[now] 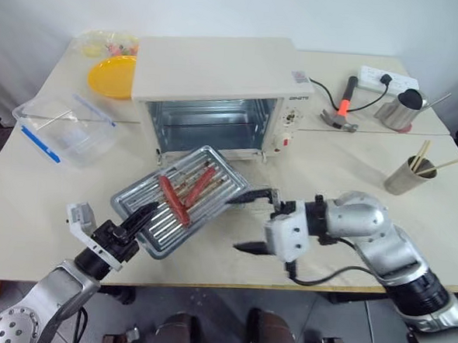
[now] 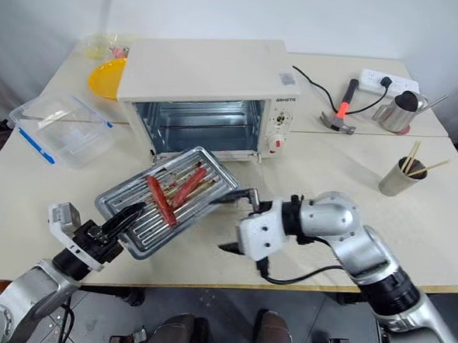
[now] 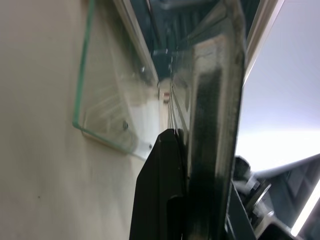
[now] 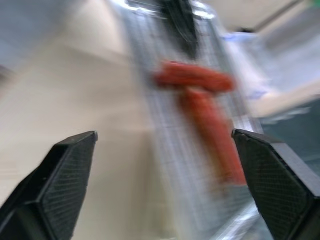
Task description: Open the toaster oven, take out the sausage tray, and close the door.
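The cream toaster oven [image 1: 220,70] stands at the back middle of the table, and its inside is bare. Its door is folded down; the glass pane [image 3: 107,95] lies under the sausage tray [image 1: 218,165], which hides most of it. The ridged silver tray sits tilted in front of the oven mouth and carries red sausages [image 1: 173,200]. My left gripper [image 1: 143,215] is shut on the tray's near left edge. My right gripper [image 1: 253,221] stands open just off the tray's right corner, holding nothing, its fingertips [image 4: 65,170] wide apart.
A clear plastic container with blue clips [image 1: 64,130] sits at the left, with an orange plate [image 1: 114,76] behind it. On the right are a hammer [image 1: 343,105], a power strip [image 1: 386,75], a metal pot [image 1: 400,109] and a cup of chopsticks [image 1: 409,176].
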### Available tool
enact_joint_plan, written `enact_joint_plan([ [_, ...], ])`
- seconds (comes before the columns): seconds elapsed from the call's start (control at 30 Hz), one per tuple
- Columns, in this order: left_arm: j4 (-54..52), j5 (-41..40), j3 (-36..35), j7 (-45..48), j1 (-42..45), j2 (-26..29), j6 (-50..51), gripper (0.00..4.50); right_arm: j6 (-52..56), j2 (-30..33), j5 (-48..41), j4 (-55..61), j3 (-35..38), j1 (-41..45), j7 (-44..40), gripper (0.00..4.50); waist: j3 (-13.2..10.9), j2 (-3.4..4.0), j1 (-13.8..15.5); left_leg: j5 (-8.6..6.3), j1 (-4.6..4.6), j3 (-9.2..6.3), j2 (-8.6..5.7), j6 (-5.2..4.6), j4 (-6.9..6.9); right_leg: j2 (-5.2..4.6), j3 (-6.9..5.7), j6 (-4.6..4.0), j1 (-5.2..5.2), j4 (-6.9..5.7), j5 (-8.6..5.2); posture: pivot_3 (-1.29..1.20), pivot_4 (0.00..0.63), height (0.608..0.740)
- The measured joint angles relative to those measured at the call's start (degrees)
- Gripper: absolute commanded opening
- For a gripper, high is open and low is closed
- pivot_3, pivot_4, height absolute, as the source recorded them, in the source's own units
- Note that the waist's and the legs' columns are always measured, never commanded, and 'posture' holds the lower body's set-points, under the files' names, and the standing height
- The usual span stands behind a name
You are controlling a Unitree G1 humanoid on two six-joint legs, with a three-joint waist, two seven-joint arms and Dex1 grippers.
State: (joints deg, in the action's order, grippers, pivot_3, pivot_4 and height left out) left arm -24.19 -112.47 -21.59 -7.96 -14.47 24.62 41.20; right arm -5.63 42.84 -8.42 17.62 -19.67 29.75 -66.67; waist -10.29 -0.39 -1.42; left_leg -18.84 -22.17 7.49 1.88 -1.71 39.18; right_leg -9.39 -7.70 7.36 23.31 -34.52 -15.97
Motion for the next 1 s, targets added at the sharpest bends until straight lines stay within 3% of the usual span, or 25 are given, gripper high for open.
enact_joint_plan([
  [0.13, -2.34, 0.06, -0.63, 0.05, -1.82, -3.48, -1.14, 0.00, 4.99, 0.48, -9.71, -0.73, 3.40, 0.06, -5.96, 4.47, 0.00, 0.00, -0.15, 0.00, 0.00, 0.01, 0.04, 0.00, 0.00, 0.01, -0.02, 0.00, -0.01, 0.03, 0.00, 0.00, 0.150, 0.740],
  [0.27, -5.46, 0.07, -0.73, -0.30, -4.46, -7.03, -3.64, 0.00, 6.88, 1.05, -13.64, -4.45, 5.42, 0.18, -10.00, 4.47, 0.00, 0.00, -0.08, -0.01, 0.01, 0.03, 0.02, -0.02, 0.00, -0.01, 0.01, 0.00, -0.06, 0.11, 0.00, 0.00, 0.150, 0.740],
  [0.47, -12.77, 0.07, -0.20, -0.21, -16.39, -15.32, -9.41, 0.00, 1.79, 1.27, -12.29, -23.19, 7.24, 1.38, -16.66, 4.47, 0.01, -0.02, -0.20, -0.10, 0.02, 0.08, -0.03, -0.18, 0.01, -0.04, 0.03, 0.00, -0.20, 0.61, 0.00, 0.00, 0.150, 0.740],
  [0.73, -18.00, 1.48, 0.15, 2.69, -22.16, -21.45, -16.67, 0.00, -8.47, -2.49, -5.47, -45.06, 6.81, 9.62, -18.80, 4.47, 0.00, 0.00, -0.24, -0.19, 0.04, 0.14, -0.03, -0.28, 0.13, -0.05, 0.07, -0.02, -0.27, 0.70, 0.00, 0.00, 0.150, 0.740],
  [0.87, -19.40, 3.12, 0.32, 6.46, -29.07, -27.30, -20.22, 0.00, -10.07, -5.42, -4.18, -55.66, 7.09, 12.58, -19.46, 3.60, 0.00, 0.00, -0.35, -0.30, 0.02, 0.21, -0.02, -0.32, 0.15, -0.05, 0.08, -0.02, -0.27, 0.82, -0.01, 0.00, 0.150, 0.740],
  [1.0, -20.32, 4.99, 1.48, 10.02, -32.97, -30.22, -22.30, 0.00, -12.23, -6.63, -3.32, -61.41, 7.06, 14.24, -20.84, 2.18, -0.02, 0.04, -0.11, -0.38, -0.04, 0.10, 0.02, -0.35, 0.43, -0.06, 0.02, -0.11, -0.32, 0.78, -0.05, 0.00, 0.150, 0.740],
])
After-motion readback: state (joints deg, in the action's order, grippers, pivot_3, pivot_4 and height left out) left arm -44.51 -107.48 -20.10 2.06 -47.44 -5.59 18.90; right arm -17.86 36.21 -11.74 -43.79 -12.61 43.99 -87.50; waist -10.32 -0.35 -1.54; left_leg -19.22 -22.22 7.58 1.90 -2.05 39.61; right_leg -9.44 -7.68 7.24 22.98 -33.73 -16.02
